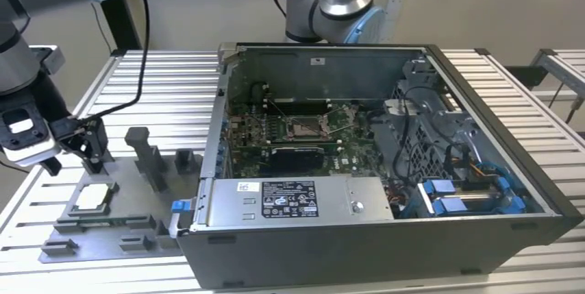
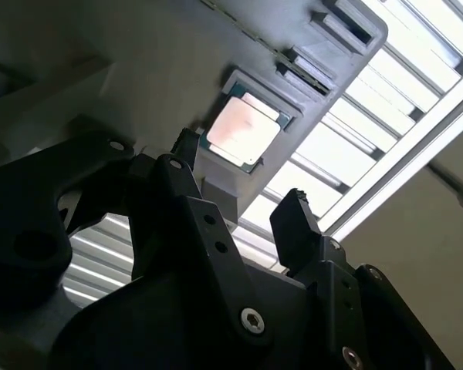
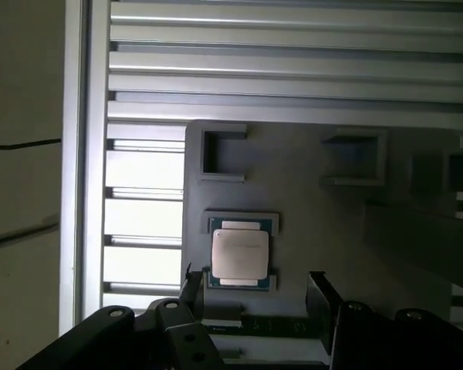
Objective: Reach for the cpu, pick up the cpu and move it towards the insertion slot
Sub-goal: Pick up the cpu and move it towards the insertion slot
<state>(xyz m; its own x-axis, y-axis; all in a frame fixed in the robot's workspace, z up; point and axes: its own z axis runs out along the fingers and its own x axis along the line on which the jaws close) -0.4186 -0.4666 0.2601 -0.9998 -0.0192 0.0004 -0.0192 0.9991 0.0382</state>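
Okay, reach step: my end effector hangs just above the grey fixture plate at the exterior view's left, spread wide and holding nothing. The cpu lies flat in its square pocket on that plate, not yet touched. In both wrist views it sits just beyond the gap between my fingers, roughly centred between them.

The insertion slot is well apart, down inside the open computer case, with its metal frame and thin lever visible. So I judge pick and carry are both not done.

My guess is a grasp needs the fingers square to two opposite chip edges. They must drop straight, and the pocket rim and raised fixture blocks nearby leave little slack. The chip is thin, so the pinch has to land low.

The table is ribbed aluminium slats with gaps, pale and glary. Plain beige wall behind, black cable trailing across the slats near me.
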